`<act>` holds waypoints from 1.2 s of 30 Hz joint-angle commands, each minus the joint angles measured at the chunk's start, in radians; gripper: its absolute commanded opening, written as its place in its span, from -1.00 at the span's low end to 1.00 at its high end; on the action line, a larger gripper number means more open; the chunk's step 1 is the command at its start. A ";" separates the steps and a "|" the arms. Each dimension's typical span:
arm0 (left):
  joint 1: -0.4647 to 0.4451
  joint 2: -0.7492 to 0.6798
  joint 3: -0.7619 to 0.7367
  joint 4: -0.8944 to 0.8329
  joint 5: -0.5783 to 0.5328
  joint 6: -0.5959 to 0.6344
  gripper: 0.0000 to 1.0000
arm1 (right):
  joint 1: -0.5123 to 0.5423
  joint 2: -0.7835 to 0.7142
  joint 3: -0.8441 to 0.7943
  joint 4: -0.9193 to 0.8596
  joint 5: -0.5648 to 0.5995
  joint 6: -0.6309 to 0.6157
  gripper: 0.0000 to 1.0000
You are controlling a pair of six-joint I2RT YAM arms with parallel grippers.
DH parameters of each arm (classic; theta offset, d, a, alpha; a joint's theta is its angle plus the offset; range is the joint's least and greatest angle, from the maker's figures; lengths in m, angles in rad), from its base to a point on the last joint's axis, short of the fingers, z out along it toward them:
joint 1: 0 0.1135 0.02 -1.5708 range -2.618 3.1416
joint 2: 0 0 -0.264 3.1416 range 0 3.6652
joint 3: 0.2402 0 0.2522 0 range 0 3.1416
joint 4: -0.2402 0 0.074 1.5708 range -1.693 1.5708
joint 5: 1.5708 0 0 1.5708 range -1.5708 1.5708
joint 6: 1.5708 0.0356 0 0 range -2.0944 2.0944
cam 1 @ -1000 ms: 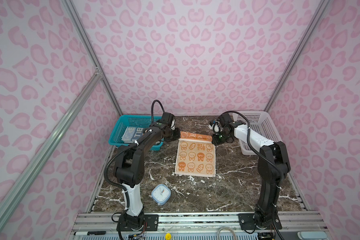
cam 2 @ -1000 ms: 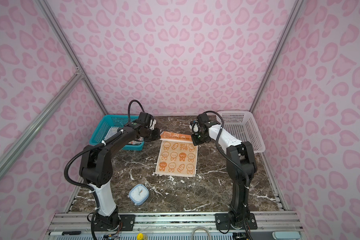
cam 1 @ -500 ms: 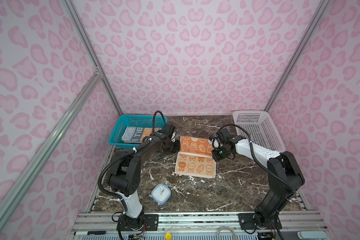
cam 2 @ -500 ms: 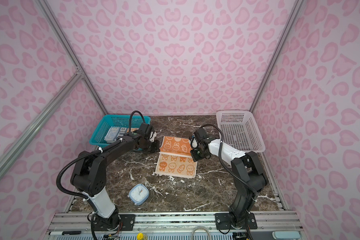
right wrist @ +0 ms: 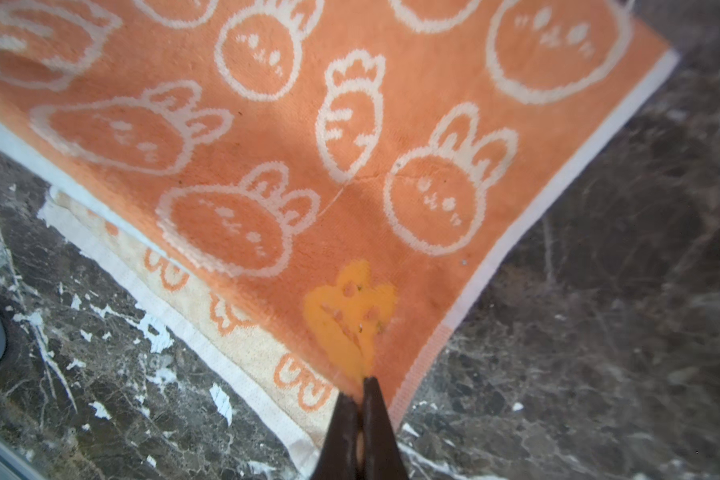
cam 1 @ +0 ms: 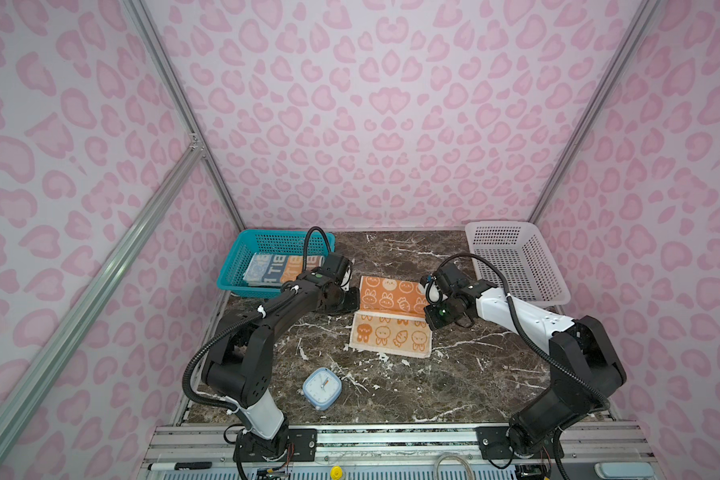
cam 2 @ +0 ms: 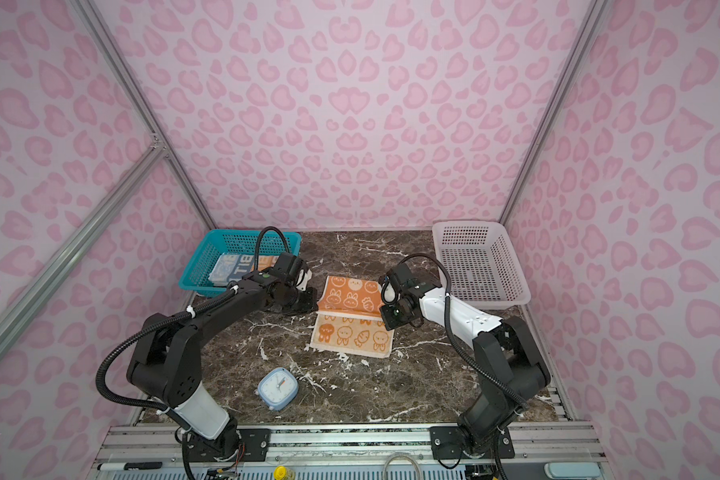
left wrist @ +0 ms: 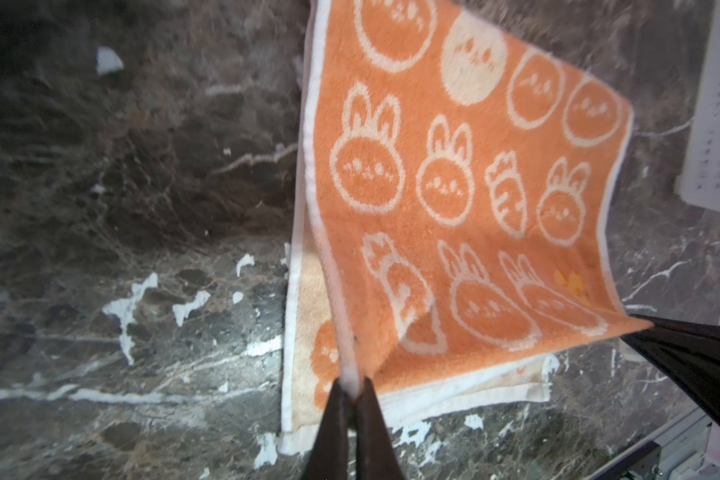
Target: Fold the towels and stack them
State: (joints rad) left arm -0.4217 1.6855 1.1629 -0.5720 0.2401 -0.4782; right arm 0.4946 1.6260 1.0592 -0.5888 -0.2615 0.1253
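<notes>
Orange terry towel (cam 1: 391, 318) lies mid-table between our arms. Our left gripper (left wrist: 352, 388) and right gripper (right wrist: 361, 388) each pinch a corner of its white-bordered edge, holding the orange face above the cream, rabbit-printed half. Bare marble table (cam 1: 454, 374) surrounds it, and the clock (cam 1: 322, 388) sits well apart.
</notes>
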 commanded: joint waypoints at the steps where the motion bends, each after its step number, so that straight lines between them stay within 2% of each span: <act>1: -0.002 0.026 -0.039 -0.013 -0.040 -0.025 -0.95 | 0.003 0.020 -0.049 -0.010 0.036 0.068 -1.00; 8: -0.012 0.109 -0.036 0.019 -0.035 -0.037 -0.95 | -0.015 0.127 -0.042 0.011 0.052 0.076 -1.00; 16: -0.013 0.180 0.061 -0.012 -0.066 -0.021 -0.95 | -0.077 0.225 0.094 -0.034 0.056 0.037 -1.00; 25: -0.009 0.096 0.130 -0.065 -0.110 -0.008 -0.95 | -0.069 0.139 0.165 -0.128 0.063 0.018 -1.00; 36: -0.028 0.033 -0.006 -0.027 -0.070 -0.041 -0.95 | -0.003 0.060 0.070 -0.152 0.102 0.047 -1.00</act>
State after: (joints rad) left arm -0.4465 1.7332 1.1858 -0.5797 0.2131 -0.5018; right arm 0.4850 1.6936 1.1568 -0.6846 -0.2363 0.1505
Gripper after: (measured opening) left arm 0.065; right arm 0.049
